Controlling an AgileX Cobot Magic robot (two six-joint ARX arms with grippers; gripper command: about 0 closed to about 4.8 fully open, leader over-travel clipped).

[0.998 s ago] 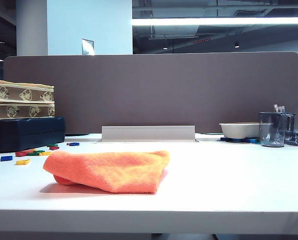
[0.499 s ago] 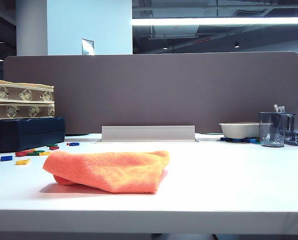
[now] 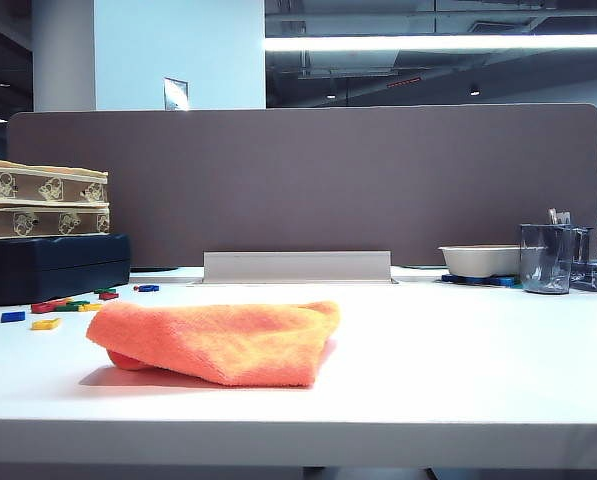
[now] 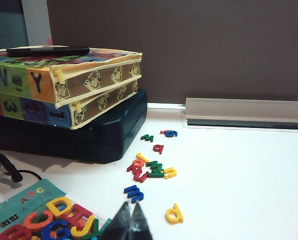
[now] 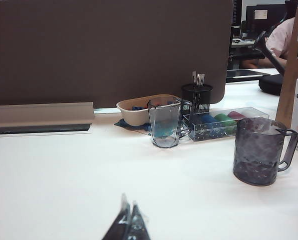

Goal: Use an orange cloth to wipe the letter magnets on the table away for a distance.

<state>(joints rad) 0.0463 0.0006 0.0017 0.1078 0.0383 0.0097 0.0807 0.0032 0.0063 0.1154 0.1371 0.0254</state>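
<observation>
The orange cloth (image 3: pixel 218 340) lies folded on the white table (image 3: pixel 458 360), left of centre in the exterior view. The letter magnets (image 3: pixel 70 306) are scattered to its left beside a dark blue case; in the left wrist view the letter magnets (image 4: pixel 151 167) show as red, green, blue and yellow letters. My left gripper (image 4: pixel 131 207) is shut and empty, its tips well above the table. My right gripper (image 5: pixel 129 205) is shut and empty over bare table. Neither gripper shows in the exterior view; a bit of the cloth shows at the lower right edge of the left wrist view.
A dark blue case (image 4: pixel 89 132) carries two stacked letter boxes (image 4: pixel 64 82) with a phone on top. An open packet of larger letters (image 4: pixel 49 220) lies near the left gripper. At the right stand a bowl (image 5: pixel 139 110), tumbler (image 5: pixel 164 122), pen holder, clear tray and a dark mug (image 5: pixel 258 150).
</observation>
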